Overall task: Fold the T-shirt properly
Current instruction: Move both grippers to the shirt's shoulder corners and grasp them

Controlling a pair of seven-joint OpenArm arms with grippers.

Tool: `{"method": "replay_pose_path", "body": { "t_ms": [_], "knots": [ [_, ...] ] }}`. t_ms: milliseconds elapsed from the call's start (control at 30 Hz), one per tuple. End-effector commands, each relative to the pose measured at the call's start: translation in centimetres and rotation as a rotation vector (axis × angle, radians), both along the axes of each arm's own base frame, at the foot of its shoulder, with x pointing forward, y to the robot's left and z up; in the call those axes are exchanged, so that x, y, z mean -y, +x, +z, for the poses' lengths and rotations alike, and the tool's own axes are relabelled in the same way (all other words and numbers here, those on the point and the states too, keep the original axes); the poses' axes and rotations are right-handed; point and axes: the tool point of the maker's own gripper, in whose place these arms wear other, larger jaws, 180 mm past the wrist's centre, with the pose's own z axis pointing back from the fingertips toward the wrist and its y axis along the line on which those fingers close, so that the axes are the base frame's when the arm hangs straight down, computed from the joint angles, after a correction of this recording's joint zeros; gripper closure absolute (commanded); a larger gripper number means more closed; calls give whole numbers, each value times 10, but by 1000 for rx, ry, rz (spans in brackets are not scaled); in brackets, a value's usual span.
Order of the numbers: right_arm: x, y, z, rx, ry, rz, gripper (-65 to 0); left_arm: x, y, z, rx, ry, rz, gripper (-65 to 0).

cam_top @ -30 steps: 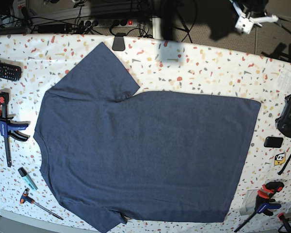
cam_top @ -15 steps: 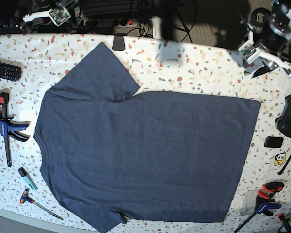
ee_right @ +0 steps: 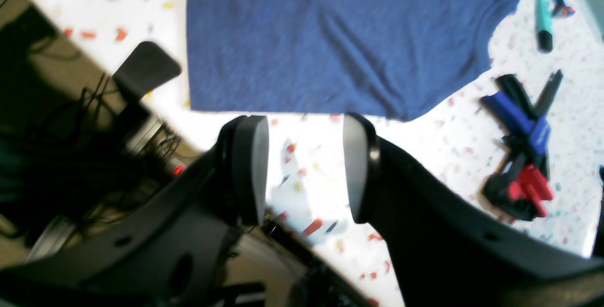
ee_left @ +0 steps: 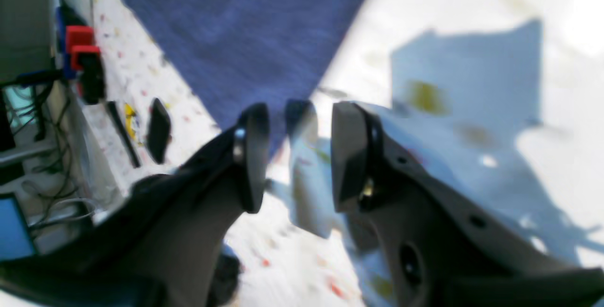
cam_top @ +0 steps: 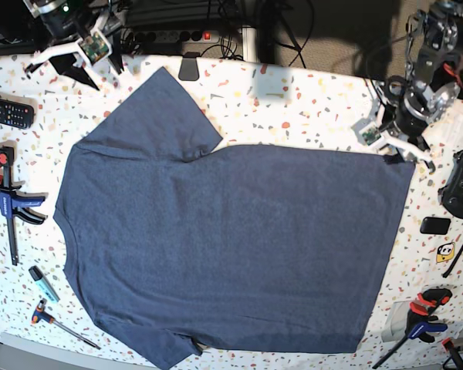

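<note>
Spread flat and plain side up across the speckled tabletop (cam_top: 309,100): the T-shirt (cam_top: 231,247), unfolded. Newly swung in over the far edge within the last second: left gripper (cam_top: 399,152), jaws parted and empty above the hem corner; right gripper (cam_top: 62,62), jaws likewise released, near the upper sleeve. First grasp apparently imminent.
</note>
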Motion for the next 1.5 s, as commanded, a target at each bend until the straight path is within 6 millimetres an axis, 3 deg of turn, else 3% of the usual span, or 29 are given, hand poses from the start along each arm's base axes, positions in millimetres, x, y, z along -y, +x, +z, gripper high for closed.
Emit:
{"method": "replay_pose_path", "body": {
  "t_ms": [0,167,367,467,533,633,1000,1267,1467],
  "knots": [
    [-2,4,9,32,3,9,-261,-14,8,3,6,39,2,-220],
    [-2,4,9,34,6,8,-261,-23,15,-20,-59,89,-20,-220],
    [-2,4,9,34,5,8,-261,-18,12,-48,-141,152,-78,-220],
    [-2,4,9,34,5,8,-261,-16,7,-53,-160,168,-98,-215],
    [-2,5,9,39,-3,12,-260,-17,5,-54,-168,177,-99,-164],
    [2,6,10,57,-68,37,-260,-20,2,-56,-177,187,-92,0],
    [18,27,15,158,-307,118,-261,-39,-5,-59,-225,210,49,0],
    [38,51,-7,156,-434,196,-261,-43,-6,-59,-220,186,119,0],
    [31,51,-49,72,-449,274,-260,-43,-7,-59,-221,186,118,0]
  ]
}}
